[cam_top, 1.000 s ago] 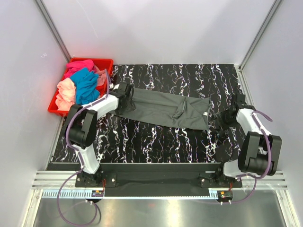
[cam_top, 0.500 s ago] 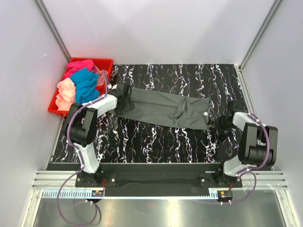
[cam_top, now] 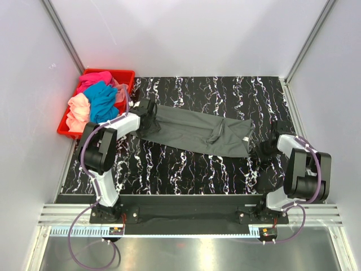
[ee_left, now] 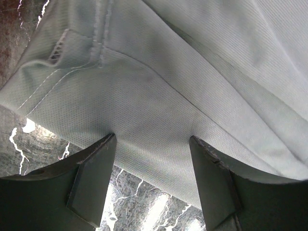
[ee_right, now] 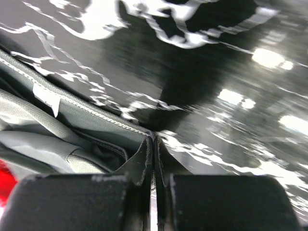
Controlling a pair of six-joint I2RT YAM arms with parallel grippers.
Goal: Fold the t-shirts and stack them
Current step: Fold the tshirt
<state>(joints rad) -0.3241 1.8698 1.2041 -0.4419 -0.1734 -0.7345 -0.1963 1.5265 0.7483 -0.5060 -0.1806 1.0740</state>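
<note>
Item inspected: dark grey t-shirt [cam_top: 194, 132], laid out long and flat across the middle of the black marbled table [cam_top: 225, 90], rumpled toward its right end. White neck tag [ee_right: 46, 98] seen on the stitched edge at that right end.

At the right end: right gripper [cam_top: 260, 149] down at table level, touching the shirt's edge. Fingers pressed tight together, no gap between the pads. Stitched hem seen running straight into the fingertips in the right wrist view, with a fold of grey cloth drawn up to them; appears pinched on that edge.

At the left end: left gripper [cam_top: 148, 108] set over the shirt's other end. Jaws spread wide, nothing clamped. Grey cloth seen in the left wrist view spanning the whole gap between the two fingers [ee_left: 91, 178] and reaching beyond both tips; hem and a stitched corner just ahead to the left, bare table showing below between the fingers.

Off the table's far-left corner: red crate [cam_top: 121, 73], holding magenta-pink shirt [cam_top: 93, 79], teal-blue shirt [cam_top: 103, 101] and peach shirt [cam_top: 78, 110], bunched and unfolded, well apart from the right gripper.
</note>
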